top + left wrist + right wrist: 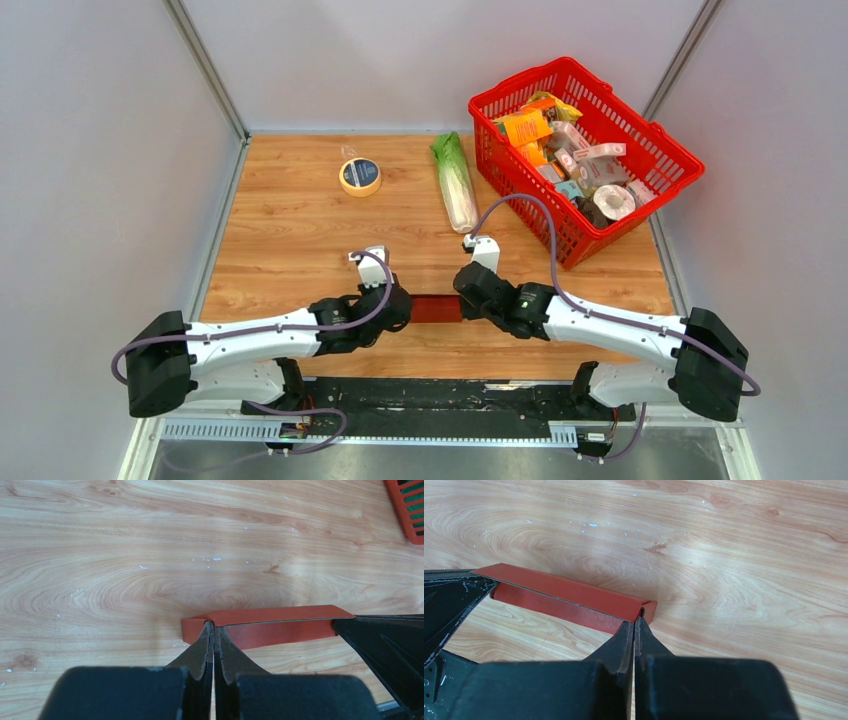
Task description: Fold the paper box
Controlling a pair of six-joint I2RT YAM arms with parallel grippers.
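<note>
The paper box is a dark-red shallow cardboard block lying on the wooden table between my two grippers. My left gripper is shut on its left end; in the left wrist view the fingertips pinch the box at its left corner. My right gripper is shut on its right end; in the right wrist view the fingertips pinch the box near its right corner. The top flap stands slightly apart from the side wall. The box rests on or just above the table.
A red plastic mesh basket with several packaged goods stands at the back right; its corner shows in the left wrist view. A bagged green vegetable and a roll of tape lie further back on the table.
</note>
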